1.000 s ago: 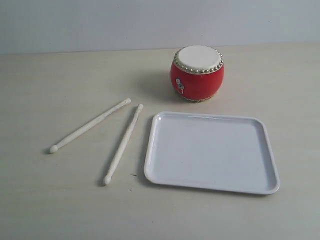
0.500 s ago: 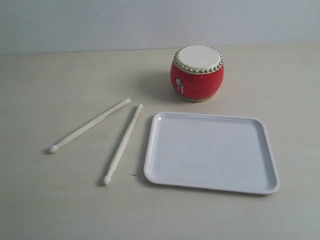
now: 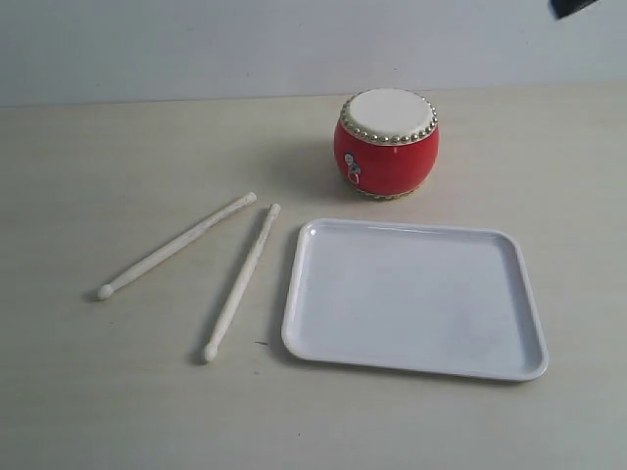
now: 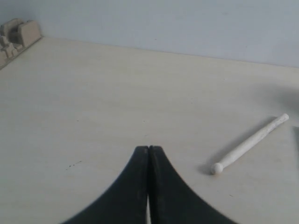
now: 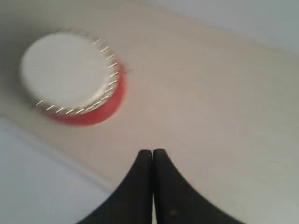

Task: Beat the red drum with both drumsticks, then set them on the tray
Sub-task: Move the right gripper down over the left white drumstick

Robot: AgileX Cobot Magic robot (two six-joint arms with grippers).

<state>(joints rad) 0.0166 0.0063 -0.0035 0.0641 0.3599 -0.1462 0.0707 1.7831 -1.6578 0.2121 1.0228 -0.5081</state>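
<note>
The red drum [image 3: 386, 145] with its cream skin stands at the back of the table, just behind the white tray [image 3: 415, 362]. Two pale drumsticks lie flat to the tray's left, one [image 3: 176, 246] farther left and one [image 3: 241, 282] close to the tray's edge. My left gripper [image 4: 148, 149] is shut and empty above bare table, with one drumstick [image 4: 250, 143] lying off to its side. My right gripper [image 5: 153, 152] is shut and empty above the table near the red drum [image 5: 70, 74] and a corner of the tray [image 5: 51, 154]. In the exterior view only a dark bit of the right arm [image 3: 570, 7] shows at the top edge.
A tan block-like object [image 4: 16, 36] sits at the far edge of the table in the left wrist view. A pale wall runs behind the table.
A dark part of the right arm has come into the exterior view at the top right. The drum, sticks and tray have not moved.
</note>
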